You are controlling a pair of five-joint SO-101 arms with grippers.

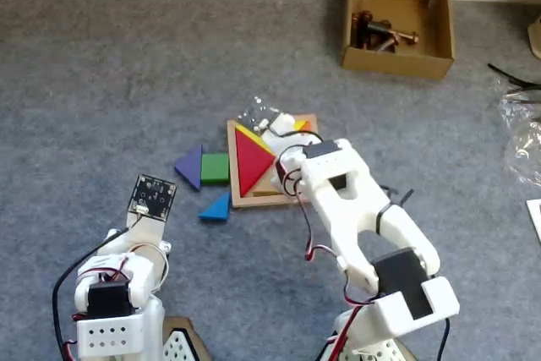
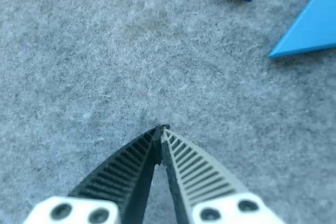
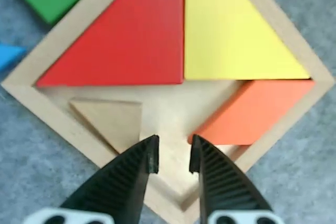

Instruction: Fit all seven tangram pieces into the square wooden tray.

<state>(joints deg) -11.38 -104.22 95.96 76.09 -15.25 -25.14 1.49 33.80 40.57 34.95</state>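
your right jaws hang slightly spread, empty, over the bare gap in the square wooden tray, between pale wooden triangle and orange parallelogram. left jaws sit pressed together near the light blue triangle: they grip nothing, i'd judge.

Robot workbench: grey felt, parts box

Bright, even overhead light leaves soft, faint shadows beneath the right arm.

The white plastic left arm and right arm have black motor blocks and red wires. Their ribbed fingers are black, one pale grey.
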